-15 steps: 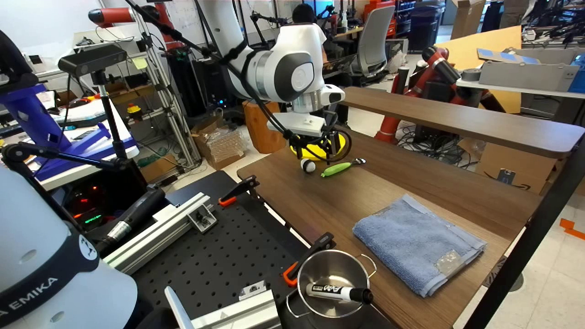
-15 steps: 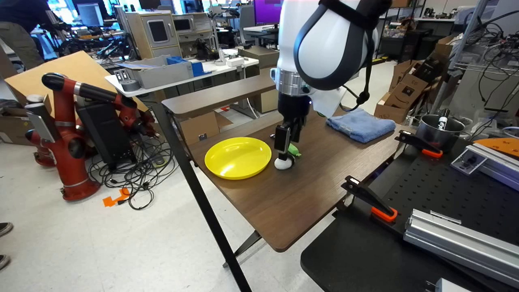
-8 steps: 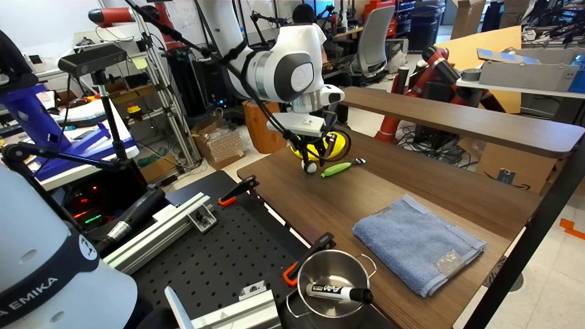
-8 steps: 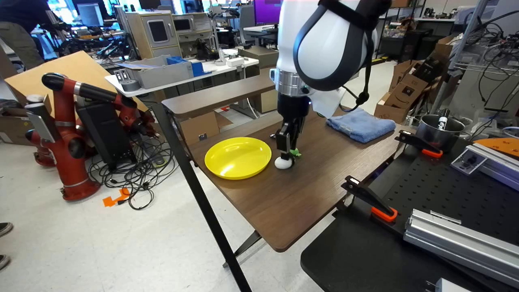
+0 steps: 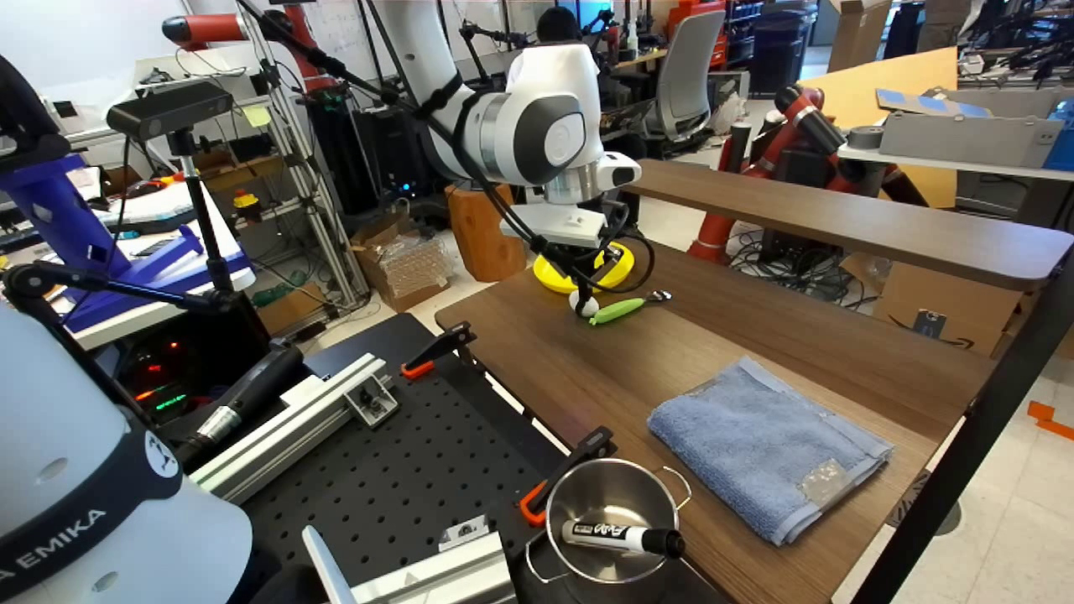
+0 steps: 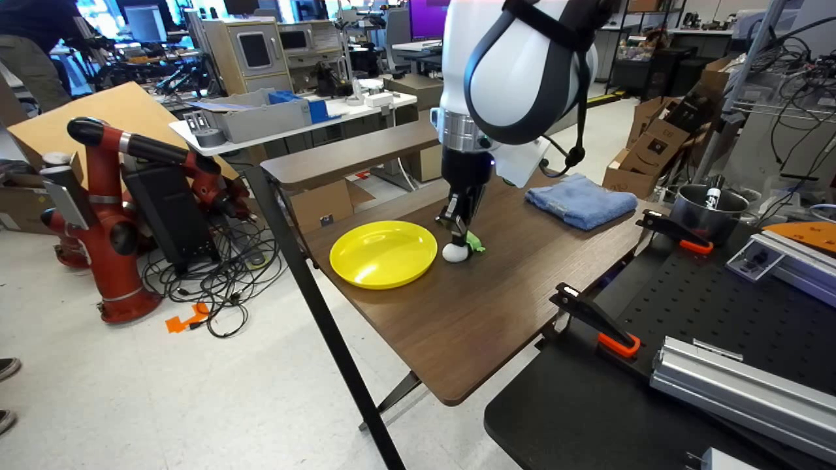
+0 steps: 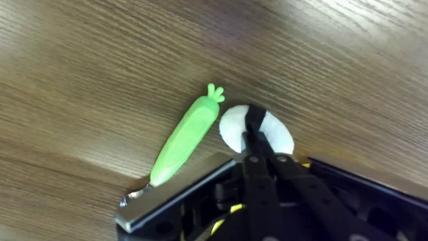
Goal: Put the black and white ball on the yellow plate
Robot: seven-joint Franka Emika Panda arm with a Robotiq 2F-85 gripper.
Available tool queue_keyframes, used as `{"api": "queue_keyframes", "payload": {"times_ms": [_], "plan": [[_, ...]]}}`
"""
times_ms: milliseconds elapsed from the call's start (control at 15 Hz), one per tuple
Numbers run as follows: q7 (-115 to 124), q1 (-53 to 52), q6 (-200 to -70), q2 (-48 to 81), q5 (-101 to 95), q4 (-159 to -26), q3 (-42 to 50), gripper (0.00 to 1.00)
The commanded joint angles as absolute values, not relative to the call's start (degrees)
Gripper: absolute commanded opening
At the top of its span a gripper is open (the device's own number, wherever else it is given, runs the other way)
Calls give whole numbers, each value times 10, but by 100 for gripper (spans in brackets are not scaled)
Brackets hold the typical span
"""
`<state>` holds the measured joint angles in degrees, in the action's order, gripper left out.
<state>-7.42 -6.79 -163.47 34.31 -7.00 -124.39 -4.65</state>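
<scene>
The black and white ball (image 7: 278,131) bulges on both sides of the fingertips of my gripper (image 7: 254,134), which is shut on its dark middle and squeezes it out of round. In both exterior views the ball (image 6: 455,253) sits right at the tip of the gripper, low over the brown table; whether it touches the wood I cannot tell. The yellow plate (image 6: 383,253) lies flat close beside the ball with nothing on it. Behind the arm the plate (image 5: 550,277) is partly covered in an exterior view, and only yellow slivers of it (image 7: 236,208) show in the wrist view.
A tool with a green handle (image 7: 185,139) lies close alongside the ball. Farther along the table is a folded blue towel (image 5: 763,445). A steel pot (image 5: 600,482) holds a marker, near a clamp (image 5: 566,474). A raised brown shelf (image 5: 839,218) runs behind.
The jaws stood apart around the ball a second ago and have come together on it. Arm and ball have since shifted slightly together, toward the green-handled tool.
</scene>
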Motion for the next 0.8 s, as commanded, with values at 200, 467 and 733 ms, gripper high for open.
{"api": "queue_keyframes", "payload": {"times_ms": [200, 467, 733], "plan": [[-87, -51, -1632, 343, -71, -1237, -51, 0], [-97, -30, -1650, 320, -63, -1259, -65, 0], [-115, -6, -1663, 278, -53, -1295, -88, 0]]}}
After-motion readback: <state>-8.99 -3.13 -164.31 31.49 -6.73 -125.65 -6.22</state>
